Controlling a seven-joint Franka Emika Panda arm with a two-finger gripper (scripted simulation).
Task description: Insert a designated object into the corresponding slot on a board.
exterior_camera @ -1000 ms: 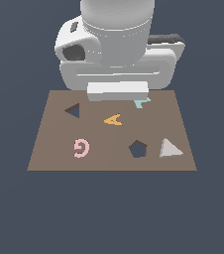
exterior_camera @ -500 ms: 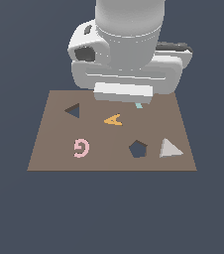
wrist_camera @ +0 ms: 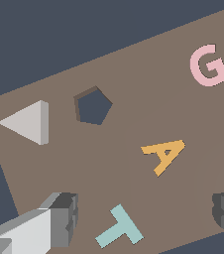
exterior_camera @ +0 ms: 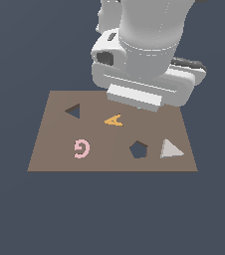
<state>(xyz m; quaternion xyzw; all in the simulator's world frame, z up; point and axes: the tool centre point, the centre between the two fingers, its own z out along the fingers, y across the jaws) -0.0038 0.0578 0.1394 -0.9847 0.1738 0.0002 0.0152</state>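
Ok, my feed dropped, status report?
Claw open, empty, above brown board. Pale grey triangular block untouched beside dark pentagon cutout. Dark triangular slot clear, nothing blocking.

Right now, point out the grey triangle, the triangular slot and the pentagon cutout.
grey triangle (exterior_camera: 170,149): exterior view, middle of its top face.
triangular slot (exterior_camera: 74,111): exterior view, middle of the dark opening.
pentagon cutout (wrist_camera: 93,105): wrist view, middle of the dark opening.
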